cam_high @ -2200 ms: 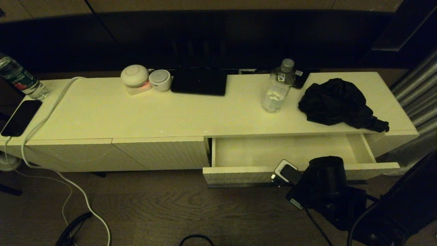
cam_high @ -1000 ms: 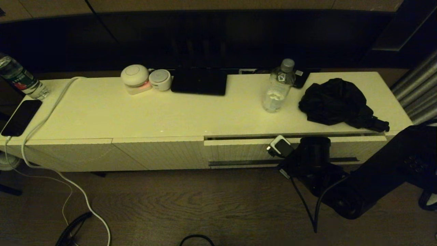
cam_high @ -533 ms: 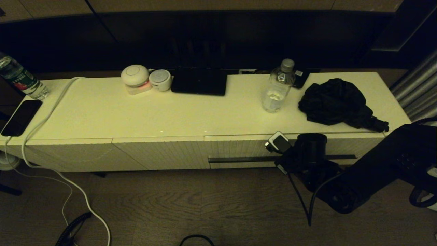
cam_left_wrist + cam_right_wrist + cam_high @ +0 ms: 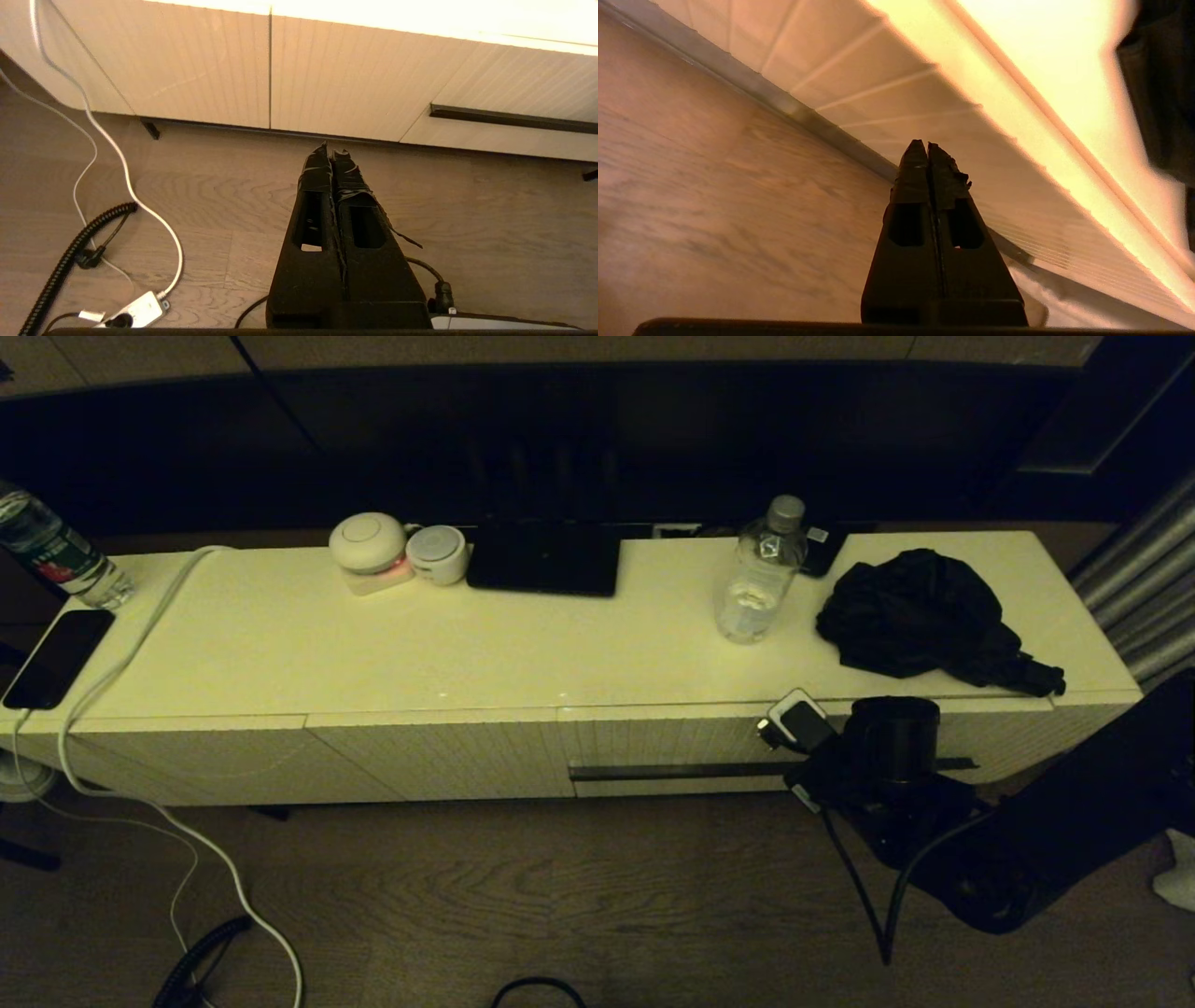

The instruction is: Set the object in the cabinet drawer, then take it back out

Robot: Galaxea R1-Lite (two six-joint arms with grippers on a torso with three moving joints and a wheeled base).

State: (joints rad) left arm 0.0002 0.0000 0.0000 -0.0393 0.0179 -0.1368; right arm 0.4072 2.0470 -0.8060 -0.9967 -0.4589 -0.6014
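The cabinet (image 4: 373,644) is a long cream-white sideboard. Its drawer (image 4: 672,739) is pushed fully in, and the dark handle slot (image 4: 681,772) shows across the ribbed front. My right arm (image 4: 892,747) hangs just in front of the drawer's right half. In the right wrist view the right gripper (image 4: 927,144) is shut and empty, its tips close to the ribbed drawer front (image 4: 994,154). The left gripper (image 4: 331,150) is also shut and empty, low over the floor, facing the cabinet panels. I cannot tell which item is the object.
On the cabinet top stand a clear water bottle (image 4: 758,574), a crumpled black bundle (image 4: 920,616), a flat black device (image 4: 544,560) and two white round gadgets (image 4: 369,543). A phone (image 4: 58,656) and white cable (image 4: 121,653) lie far left. Cables (image 4: 70,252) trail on the floor.
The drawer, open and empty at first, has been pushed shut by my right arm. In the last half second the right arm has slid to the right along the drawer front.
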